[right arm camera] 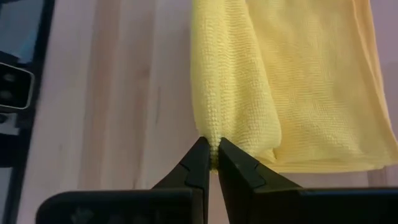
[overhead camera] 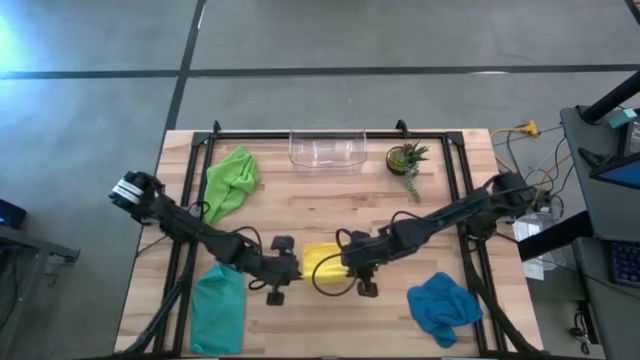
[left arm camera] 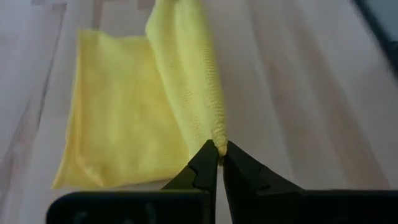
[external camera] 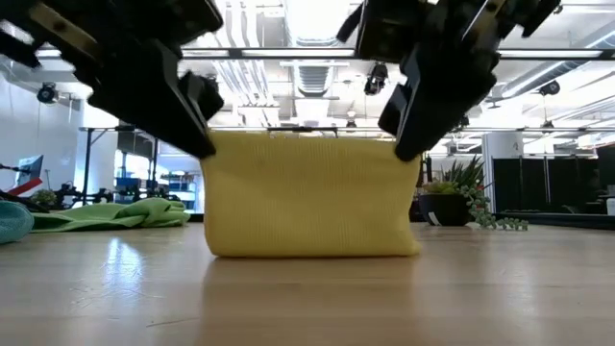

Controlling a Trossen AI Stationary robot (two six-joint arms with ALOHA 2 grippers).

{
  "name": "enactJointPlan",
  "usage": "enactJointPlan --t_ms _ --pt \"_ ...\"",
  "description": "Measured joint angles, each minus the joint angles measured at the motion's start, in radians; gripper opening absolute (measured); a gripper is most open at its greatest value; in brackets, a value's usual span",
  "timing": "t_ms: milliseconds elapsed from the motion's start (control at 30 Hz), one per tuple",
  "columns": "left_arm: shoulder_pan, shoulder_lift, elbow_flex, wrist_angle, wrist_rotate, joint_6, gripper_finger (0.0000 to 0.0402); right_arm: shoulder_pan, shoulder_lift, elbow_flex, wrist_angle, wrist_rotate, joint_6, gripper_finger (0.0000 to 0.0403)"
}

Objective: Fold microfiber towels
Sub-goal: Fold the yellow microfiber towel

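Yellow towel [overhead camera: 322,262] sits mid-bench, near the front edge, between my two arms; low view shows one edge lifted, hanging as a flat sheet with its bottom on the wood. Around it: lime green towel [overhead camera: 231,181] bunched back-left, teal towel [overhead camera: 218,306] front-left, blue towel [overhead camera: 443,305] crumpled front-right, all well apart from the yellow one. Clear plastic bin [overhead camera: 327,150] at the back centre w/ a small potted plant [overhead camera: 406,160] just beside it. Nothing sits btwn the tools and the cloth. Left tool [left arm camera: 220,149] is pinched tight on the yellow towel's corner, fingers nearly touching. Right tool [right arm camera: 209,152] is likewise clamped on the opposite corner of the same raised edge. Bench [overhead camera: 330,205] is bare wood elsewhere.
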Motion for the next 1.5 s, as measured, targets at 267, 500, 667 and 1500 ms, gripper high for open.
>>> enactJointPlan --t_ms 267,500,667,1500 --pt "0.024 0.025 -0.002 0.002 -0.072 -0.037 0.0002 -0.039 0.016 0.000 -0.030 0.002 0.000 0.0022" --pt "0.044 0.025 -0.011 0.003 -0.112 -0.039 0.0002 -0.061 0.016 0.000 -0.044 0.022 0.001 0.0022" --pt "0.057 0.025 -0.015 0.004 -0.125 -0.039 0.0001 -0.073 0.016 0.000 -0.046 0.027 0.008 0.0022" --pt "0.124 0.068 -0.030 -0.022 -0.207 -0.039 0.0001 -0.145 0.016 -0.009 -0.071 0.155 0.043 0.0022"
